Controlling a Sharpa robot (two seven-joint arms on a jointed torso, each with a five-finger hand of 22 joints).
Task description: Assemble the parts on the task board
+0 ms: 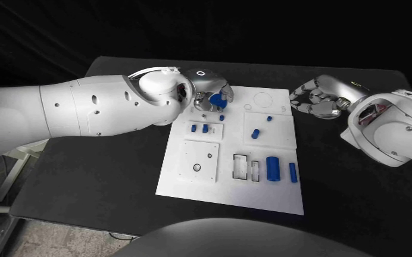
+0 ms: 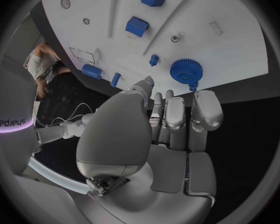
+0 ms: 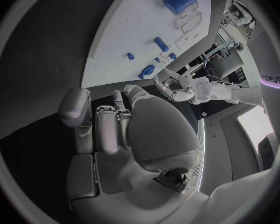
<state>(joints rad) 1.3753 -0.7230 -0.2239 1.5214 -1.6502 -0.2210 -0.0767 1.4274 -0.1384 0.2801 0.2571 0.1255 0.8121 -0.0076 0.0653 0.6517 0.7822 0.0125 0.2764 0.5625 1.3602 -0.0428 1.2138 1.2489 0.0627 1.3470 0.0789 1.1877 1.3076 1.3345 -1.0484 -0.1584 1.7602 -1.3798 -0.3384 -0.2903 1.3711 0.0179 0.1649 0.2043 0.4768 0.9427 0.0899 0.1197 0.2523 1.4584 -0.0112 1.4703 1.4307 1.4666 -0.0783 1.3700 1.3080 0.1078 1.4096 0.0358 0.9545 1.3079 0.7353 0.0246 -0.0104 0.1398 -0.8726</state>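
Black table (image 1: 103,168) w/ the white task board (image 1: 231,191) laid flat mid-table, long side running away from the robot. Left arm (image 1: 86,111) reaches in over the board's far-left corner; left hand (image 1: 206,90) sits above that corner w/ a blue gear (image 1: 218,99) right at its fingertips. Head view can't settle whether the fingers clamp the gear or just touch it; left wrist view shows more: fingers (image 2: 177,114) lie straight and close together, the gear (image 2: 186,71) right at the tips, a thin blue peg under it nearly touching them, but whether they grip it, can't tell for sure. Right hand (image 1: 316,99) hangs off the board's far-right edge, over bare table, fingers curled in w/ nothing between them; right wrist view shows them (image 3: 109,124) side by side, bent, apart from the board. Parts on board, head view: big blue cylinder (image 1: 273,168) near the near-right end, slim blue bar (image 1: 293,172) just beside it, two small blue blocks (image 1: 199,128) in a recessed plate at left, short blue pin (image 1: 255,133) mid-board, tiny peg (image 1: 268,118) beyond it. Left wrist view shows the two blocks (image 2: 137,26) chunkier, edges clear
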